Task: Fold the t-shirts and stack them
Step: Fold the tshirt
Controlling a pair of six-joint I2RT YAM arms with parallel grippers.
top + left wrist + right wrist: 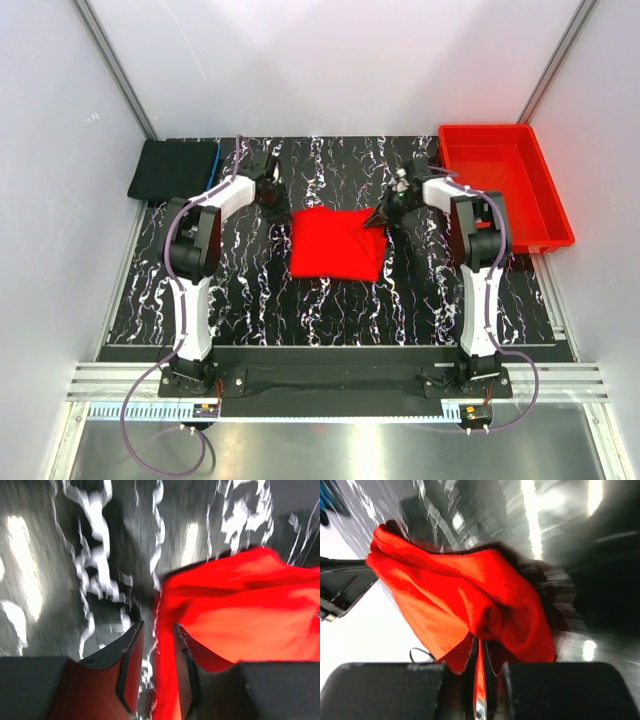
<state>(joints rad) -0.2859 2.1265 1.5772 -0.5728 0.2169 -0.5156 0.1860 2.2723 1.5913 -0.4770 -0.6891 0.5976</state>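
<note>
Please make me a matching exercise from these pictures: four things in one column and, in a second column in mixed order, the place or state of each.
Things:
1. red t-shirt
2. black t-shirt
3. red bin
4. right pincer

Places or states:
a. far left corner of the table
b. shut on red cloth
c. far right corner
d. middle of the table

Pairs: 1-d, 2-a, 3-c, 4-b

Table black, white marble veins; red t-shirt; black t-shirt, blue edge; red bin.
</note>
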